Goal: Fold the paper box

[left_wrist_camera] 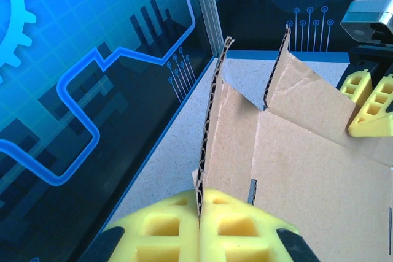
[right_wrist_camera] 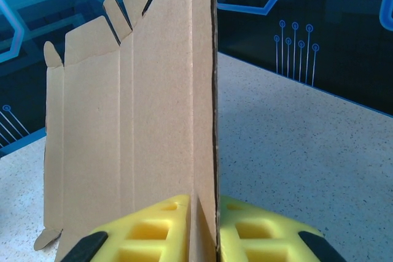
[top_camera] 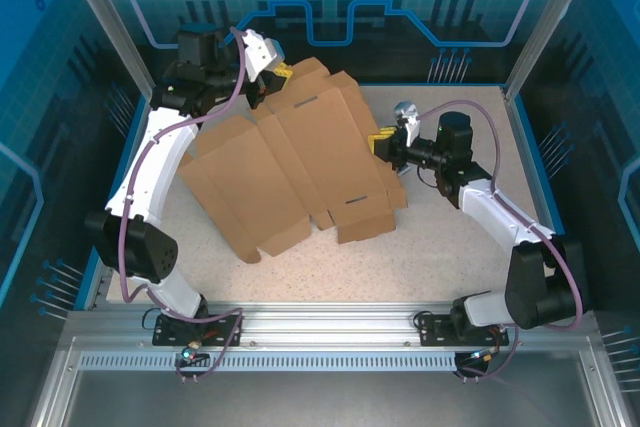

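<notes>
The paper box (top_camera: 300, 162) is held up spread over the centre of the table (top_camera: 450, 277), the left gripper (top_camera: 282, 73) clamped tight on its twelve-o'clock flap edge, the right gripper (top_camera: 381, 143) closing on its three-o'clock edge.

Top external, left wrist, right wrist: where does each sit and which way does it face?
Top external: above and behind, looking down on the table, left arm, right arm and paper box.
Left wrist: behind the left claw, facing along the flap edge it pinches; the right claw shows opposite.
Right wrist: behind the right claw, facing along the panel edge it is closing on.
Shared: all three views show the box.
</notes>
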Controlling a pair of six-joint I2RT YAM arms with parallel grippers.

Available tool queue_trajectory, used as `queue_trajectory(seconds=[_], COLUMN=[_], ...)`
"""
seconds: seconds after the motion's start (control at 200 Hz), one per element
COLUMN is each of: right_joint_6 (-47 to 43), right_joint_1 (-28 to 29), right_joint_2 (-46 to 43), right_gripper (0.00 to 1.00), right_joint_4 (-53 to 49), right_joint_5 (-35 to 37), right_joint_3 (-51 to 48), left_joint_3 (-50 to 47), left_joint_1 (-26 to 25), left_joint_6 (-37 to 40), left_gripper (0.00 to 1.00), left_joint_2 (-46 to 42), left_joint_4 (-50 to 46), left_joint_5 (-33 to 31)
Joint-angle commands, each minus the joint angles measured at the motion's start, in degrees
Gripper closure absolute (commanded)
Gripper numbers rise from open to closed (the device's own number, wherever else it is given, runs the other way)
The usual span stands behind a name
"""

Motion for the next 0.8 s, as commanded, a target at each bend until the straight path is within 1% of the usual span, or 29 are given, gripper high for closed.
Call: queue_trajectory(seconds=[0.0, 0.095, 0.14, 0.215, 0.255, 0.285, 0.38, 0.42, 0.5, 0.61, 0.695, 0.795], right_joint_6=[-0.3, -0.7, -0.8, -1.5, -2.0, -2.6, -4.7, -5.5, -6.9, -8.3, -9.0, -9.7], right_joint_1=[-0.8, -0.8, -0.8, -0.8, -0.8, -0.8, -0.9, -0.9, -1.1, -1.8, -2.1, -2.1], right_joint_2=[0.7, 0.8, 0.7, 0.0, -0.3, -0.4, -0.2, -0.1, -0.5, -1.2, -1.6, -1.6], right_gripper=[0.85, 0.92, 1.00, 1.00, 1.00, 1.00, 1.00, 1.00, 1.00, 1.00, 1.00, 1.00], right_joint_4=[-0.1, -0.2, -0.6, -1.3, -4.3, -5.9, -11.5, -13.5, -15.2, -16.6, -16.9, -17.1], right_joint_5=[-0.8, -0.6, -0.1, 1.5, 2.8, 3.6, 3.8, 3.4, 3.0, 1.5, 0.1, -1.3], right_joint_3=[1.5, 1.4, 1.5, 1.9, 2.5, 3.2, 5.8, 6.5, 6.7, 6.8, 7.1, 7.7], left_joint_3=[-0.5, -0.5, -0.5, -0.5, -0.6, -0.7, -1.5, -2.1, -3.5, -4.6, -4.5, -3.5], left_joint_1=[0.3, 0.3, 0.3, 0.3, 0.3, 0.3, 0.4, 0.4, 0.5, 0.8, 1.3, 1.8], left_joint_6=[-0.2, -0.4, -0.4, -0.6, -0.8, -1.0, -1.6, -1.6, -1.0, 2.7, 3.9, 4.7], left_gripper=[1.00, 1.00, 1.00, 1.00, 1.00, 0.95, 0.87, 0.82, 0.73, 0.53, 0.36, 0.29], left_joint_2=[-0.6, -0.6, -0.6, -0.6, -0.5, -0.6, -0.6, -0.7, -1.0, -1.1, -0.8, 0.1], left_joint_4=[1.4, 1.5, 1.5, 1.7, 1.9, 2.1, 3.3, 4.0, 4.9, 4.8, 4.7, 3.8], left_joint_5=[1.5, 1.6, 1.5, 1.5, 1.4, 1.2, 0.4, 0.1, -0.7, -1.6, -1.5, -0.9])
